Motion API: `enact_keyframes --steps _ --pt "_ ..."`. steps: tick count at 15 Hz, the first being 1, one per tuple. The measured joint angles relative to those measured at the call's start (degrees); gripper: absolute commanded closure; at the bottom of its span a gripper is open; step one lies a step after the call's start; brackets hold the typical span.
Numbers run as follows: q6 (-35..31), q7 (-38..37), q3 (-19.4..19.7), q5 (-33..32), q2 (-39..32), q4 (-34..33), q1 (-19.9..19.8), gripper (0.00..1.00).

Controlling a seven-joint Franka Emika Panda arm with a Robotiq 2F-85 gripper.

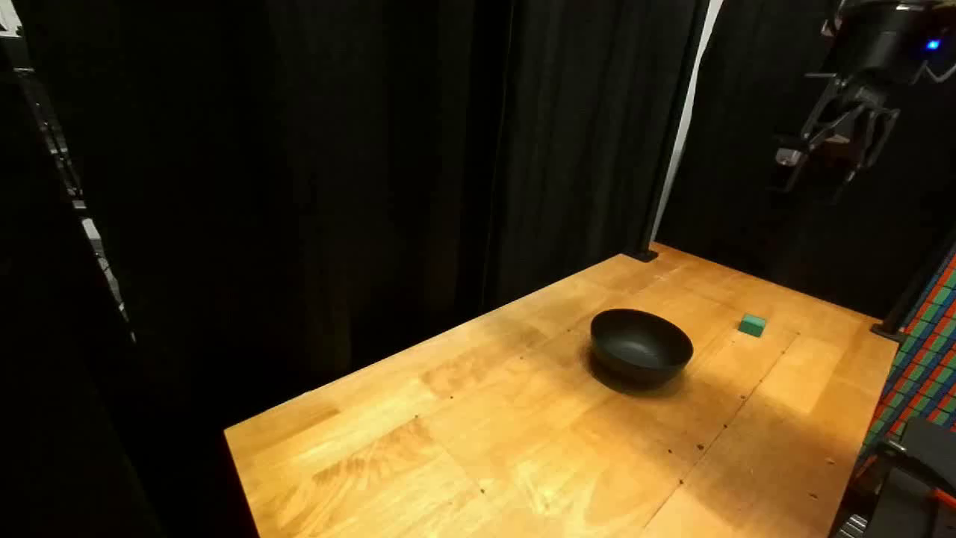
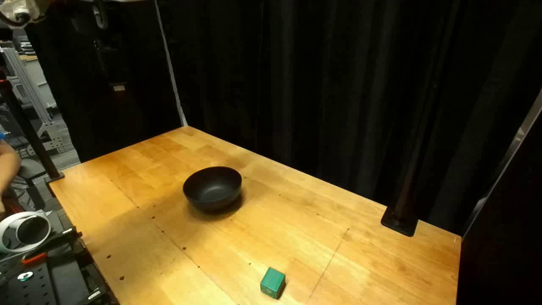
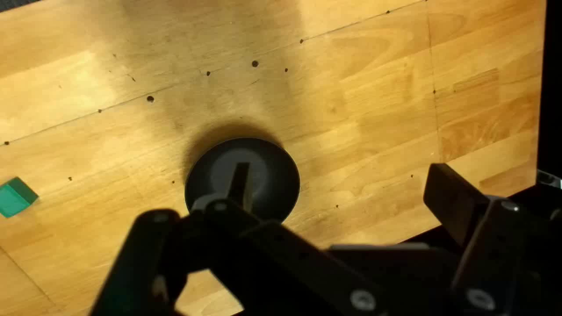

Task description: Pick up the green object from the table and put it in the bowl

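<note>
Green block (image 2: 272, 282): resting on the surface (image 2: 296, 237), outside the bowl (image 2: 213, 188) and well apart from it; seen in both exterior views; cut by the left edge of the wrist view;
Bowl: black, round, shallow; upright on the wood, a soft shadow beside its base; much wider than the block;
End effector (image 3: 342, 188): released; its fingers (image 3: 454, 199) stand wide apart; in the wrist view one of them hides part of the bowl, while the second overlaps the edge of the wood;
Arm (image 1: 881, 45): dark, in the upper right corner of an exterior view, a blue light (image 1: 933, 45) shining on it; the end effector hangs beneath, well clear of the surface, fingers pointing downward;
Surface: light brown boards with visible grain; seams and small dark holes run across it; bright patches alternate with shade;
Curtains (image 2: 338, 84): black, hanging beyond the wood in both exterior views;
Post (image 2: 406, 195): dark, its flat foot set on the surface near an edge;
White ring (image 2: 12, 232): beside the surface in an exterior view, lying among dark equipment (image 2: 63, 271); part of a person's arm (image 2: 7, 163) shows at the left border there.
</note>
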State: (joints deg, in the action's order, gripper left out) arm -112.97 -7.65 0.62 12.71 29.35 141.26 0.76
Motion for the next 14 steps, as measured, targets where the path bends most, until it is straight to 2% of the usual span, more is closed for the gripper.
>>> enact_keyframes --steps 6,7,10,14 --pt "-0.1 -0.2 -0.2 -0.3 0.2 -0.9 -0.1 0.0" --pt "-2.0 -1.6 -0.8 -1.2 -0.2 -0.5 -0.5 0.0" --pt "-14.5 -7.1 -2.4 -6.0 -4.7 2.1 -3.5 0.0" --pt "-31.0 -14.5 -1.5 -15.0 -17.6 2.6 -10.6 0.0"
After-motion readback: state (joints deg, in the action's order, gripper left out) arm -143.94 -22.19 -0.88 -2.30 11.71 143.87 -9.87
